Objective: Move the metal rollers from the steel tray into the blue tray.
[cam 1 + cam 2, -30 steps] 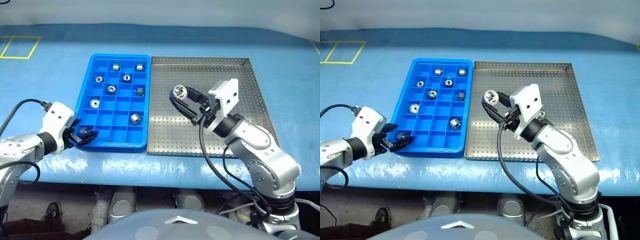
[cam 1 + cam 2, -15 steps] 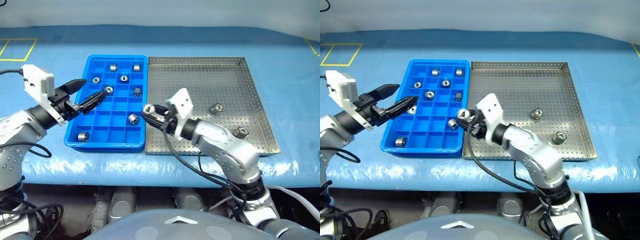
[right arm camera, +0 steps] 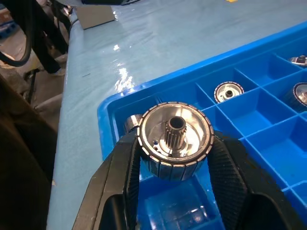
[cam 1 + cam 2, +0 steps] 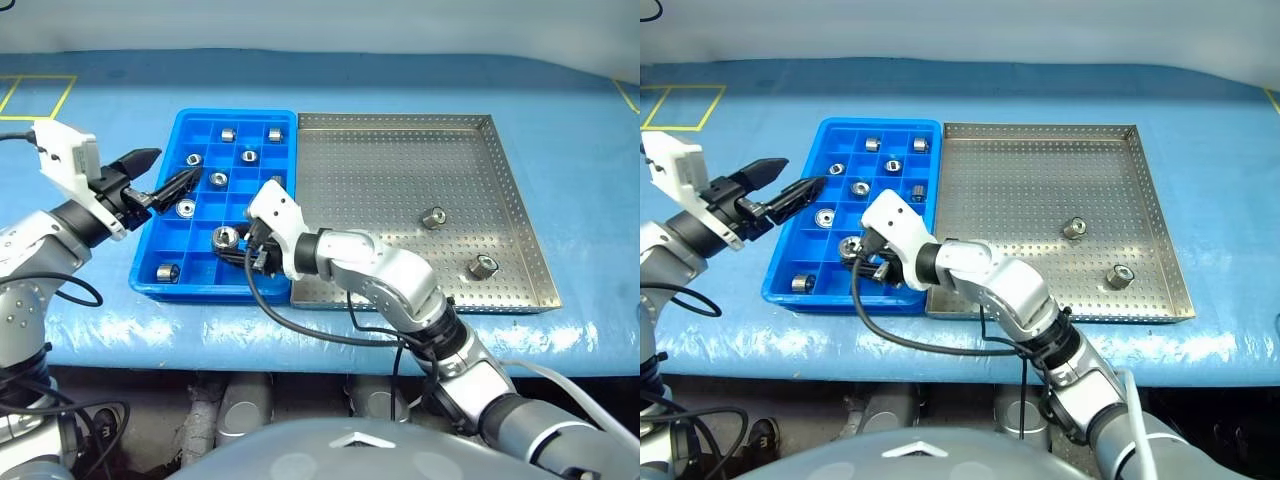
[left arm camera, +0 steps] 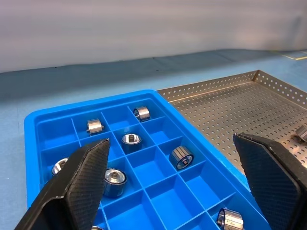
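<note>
- Starting on the left: the left gripper hangs with its black fingers spread wide and nothing between them, poised above the near-left side of the blue tray. Several placed rollers sit in compartments just beyond its tips.
- Moving in: the right gripper reaches across, clamped on a metal roller, ribbed rim pinched on both sides, over the near rows of the blue tray.
- To the left of those fingers one roller already sits in the corner cell, so pick a free compartment beside it.
- My advice: bring it low over one cell, square to the dividers, then release so it drops in rather than perching on a wall.
- Far to the right of that hand, two rollers wait on the steel tray.
</note>
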`<control>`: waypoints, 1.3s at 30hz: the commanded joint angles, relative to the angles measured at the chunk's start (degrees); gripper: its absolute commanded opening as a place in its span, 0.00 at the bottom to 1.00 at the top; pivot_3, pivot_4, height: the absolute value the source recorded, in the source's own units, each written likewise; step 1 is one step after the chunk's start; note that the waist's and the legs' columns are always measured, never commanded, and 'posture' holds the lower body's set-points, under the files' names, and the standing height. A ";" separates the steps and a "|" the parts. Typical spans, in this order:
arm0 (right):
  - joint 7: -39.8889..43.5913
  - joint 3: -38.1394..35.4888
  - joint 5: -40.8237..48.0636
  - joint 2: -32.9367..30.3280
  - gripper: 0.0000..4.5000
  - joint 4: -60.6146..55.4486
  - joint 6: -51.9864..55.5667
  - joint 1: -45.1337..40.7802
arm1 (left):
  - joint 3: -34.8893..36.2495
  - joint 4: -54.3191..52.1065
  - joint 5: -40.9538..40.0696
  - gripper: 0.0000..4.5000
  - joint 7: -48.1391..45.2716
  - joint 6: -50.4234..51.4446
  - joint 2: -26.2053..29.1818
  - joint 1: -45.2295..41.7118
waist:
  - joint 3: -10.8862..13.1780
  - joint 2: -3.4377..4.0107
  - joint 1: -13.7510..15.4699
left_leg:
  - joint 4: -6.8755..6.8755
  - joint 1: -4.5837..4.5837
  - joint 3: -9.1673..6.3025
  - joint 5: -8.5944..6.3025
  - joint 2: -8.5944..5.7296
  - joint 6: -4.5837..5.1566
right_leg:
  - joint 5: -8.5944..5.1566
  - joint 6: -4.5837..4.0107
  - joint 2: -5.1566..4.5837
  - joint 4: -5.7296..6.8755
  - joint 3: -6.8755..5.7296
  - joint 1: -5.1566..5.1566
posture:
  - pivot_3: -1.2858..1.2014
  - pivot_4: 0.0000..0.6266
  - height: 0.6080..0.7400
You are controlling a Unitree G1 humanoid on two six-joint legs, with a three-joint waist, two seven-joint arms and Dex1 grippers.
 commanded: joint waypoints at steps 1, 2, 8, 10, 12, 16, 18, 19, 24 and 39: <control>2.31 -1.83 -0.29 2.26 0.38 2.50 -3.04 -2.58 | 2.02 -0.06 0.81 1.00 0.35 -1.69 0.70 -0.35 | 0.00 0.00 0.06 | -0.01 0.00 0.00 0.00 0.00 0.00 | 0.01 -0.02 0.00 0.00 0.00 0.00 | 0.52 0.24 1.00; 2.64 -1.81 -0.19 2.56 0.38 2.71 -2.85 -2.54 | 1.96 -0.12 0.92 1.00 0.41 -1.72 0.62 -0.37 | 0.00 0.00 0.15 | -0.02 -0.01 -0.01 0.00 0.00 0.00 | 0.02 -0.04 0.01 0.00 -0.01 0.00 | 0.53 0.24 1.00; 3.61 0.95 -1.27 2.76 0.38 1.61 -1.35 0.58 | 1.54 -0.44 1.66 1.00 0.48 -1.93 0.14 -0.06 | 0.00 0.00 0.26 | -0.10 -0.05 -0.04 -0.01 -0.01 -0.01 | 0.13 -0.28 -0.01 -0.02 -0.01 -0.05 | 0.53 0.24 1.00; 4.23 1.95 -1.16 2.47 0.38 0.61 -0.78 1.99 | 1.20 -0.28 1.93 1.00 0.40 -2.00 -0.02 0.10 | 0.00 0.00 0.23 | -0.10 -0.06 -0.04 0.00 -0.01 -0.01 | 0.13 -0.28 0.00 -0.02 -0.01 -0.06 | 0.53 0.24 1.00; 4.53 2.42 -1.48 2.39 0.38 0.54 -0.55 2.76 | 0.80 -0.14 2.13 1.00 0.40 -2.11 -0.12 0.02 | 0.00 0.00 0.19 | -0.09 -0.05 -0.04 0.00 0.00 -0.02 | 0.10 -0.23 0.00 -0.02 -0.01 -0.07 | 0.53 0.24 1.00; 4.64 2.07 -2.12 2.37 0.45 1.57 0.13 3.39 | -0.11 0.10 2.15 1.00 0.29 -2.37 -0.32 -0.54 | 0.00 0.00 0.28 | -0.07 -0.02 -0.04 0.03 0.00 -0.07 | 0.02 -0.08 0.00 0.03 -0.01 -0.06 | 0.53 0.24 1.00; 4.46 1.69 -2.34 2.43 0.60 1.61 0.11 3.52 | -0.52 0.28 2.32 1.00 0.26 -2.48 -0.36 -0.67 | -0.01 -0.01 0.28 | -0.07 -0.03 -0.05 0.04 0.00 -0.08 | 0.01 -0.04 0.00 0.03 -0.02 -0.06 | 0.53 0.24 1.00; 4.29 1.47 -2.50 2.47 0.67 1.51 -0.16 3.61 | -0.72 0.36 2.38 1.00 0.22 -2.50 -0.38 -0.71 | -0.01 -0.01 0.26 | -0.07 -0.03 -0.05 0.04 0.00 -0.08 | 0.00 -0.04 0.00 0.03 -0.02 -0.06 | 0.53 0.24 1.00; 2.81 -0.96 -3.24 2.72 0.74 -1.24 -2.68 4.37 | -2.69 0.85 2.39 1.00 -0.16 -3.01 -1.25 -1.35 | -0.01 -0.01 0.24 | -0.09 -0.04 -0.04 0.04 0.00 -0.08 | 0.01 -0.05 0.00 0.02 -0.02 -0.06 | 0.52 0.24 1.00; -23.27 -24.66 -23.27 -11.58 0.74 -30.91 7.68 24.49 | -30.69 12.23 14.26 1.00 -3.90 -14.29 -22.26 -18.90 | -0.12 -0.02 0.15 | 0.02 -0.17 -0.01 0.09 -0.21 -0.18 | 0.15 0.12 -0.15 -0.22 0.07 0.02 | 0.45 0.24 1.00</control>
